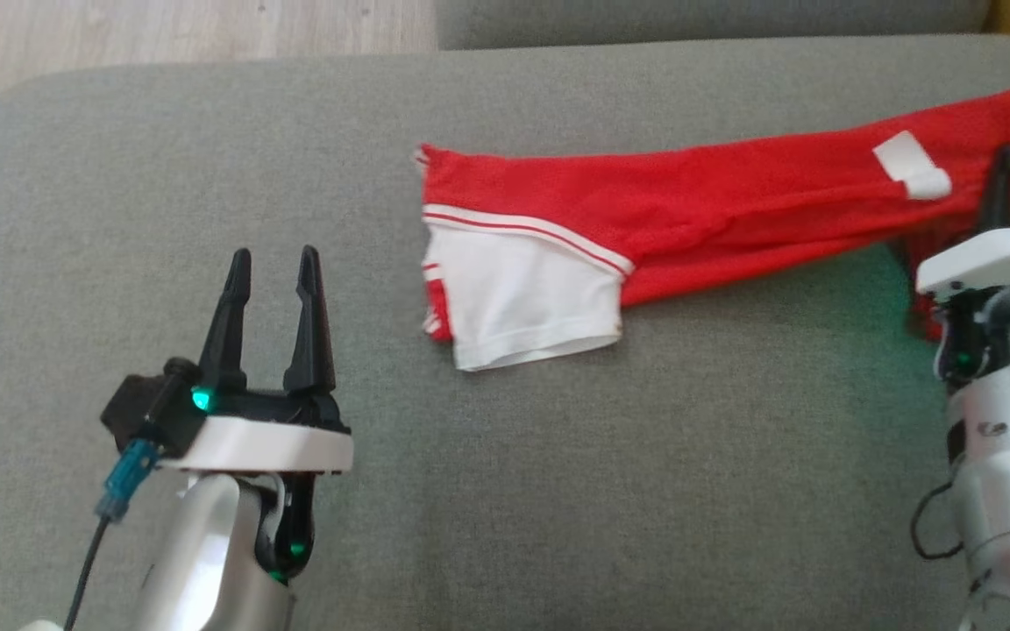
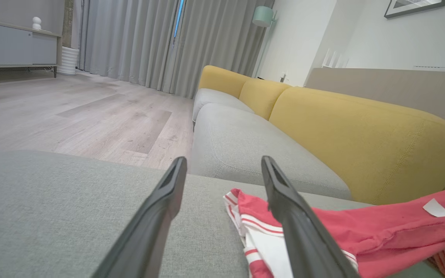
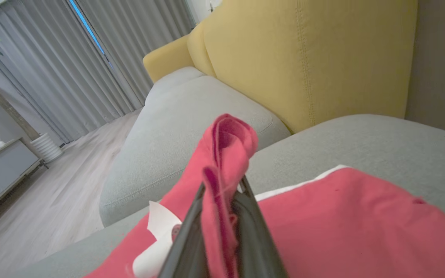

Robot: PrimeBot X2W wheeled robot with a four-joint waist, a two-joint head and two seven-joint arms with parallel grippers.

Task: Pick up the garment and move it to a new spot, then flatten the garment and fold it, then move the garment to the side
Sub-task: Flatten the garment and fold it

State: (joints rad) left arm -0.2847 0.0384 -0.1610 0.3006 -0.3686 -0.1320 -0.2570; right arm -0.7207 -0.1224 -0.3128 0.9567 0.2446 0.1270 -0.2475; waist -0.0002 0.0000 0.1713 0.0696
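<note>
The garment [image 1: 689, 210] is red with white panels and stripes. It stretches across the grey cushion [image 1: 207, 175] from the middle to the right edge, with a white label near its right end. My right gripper [image 1: 1002, 158] is shut on the garment's right end. In the right wrist view a bunched red fold of the garment [image 3: 222, 154] sticks up from between the closed fingers [image 3: 187, 231]. My left gripper [image 1: 273, 263] stands open over bare cushion, left of the garment and apart from it. The left wrist view shows the garment [image 2: 361, 231] just right of the open gripper [image 2: 224, 164].
The cushion's rounded far edge meets a wooden floor [image 1: 163, 35] at the upper left. A second grey seat [image 2: 245, 143] with a yellow backrest [image 2: 361, 139] stands beyond. Curtains [image 2: 149, 42] and a low cabinet [image 2: 14, 46] line the room's far side.
</note>
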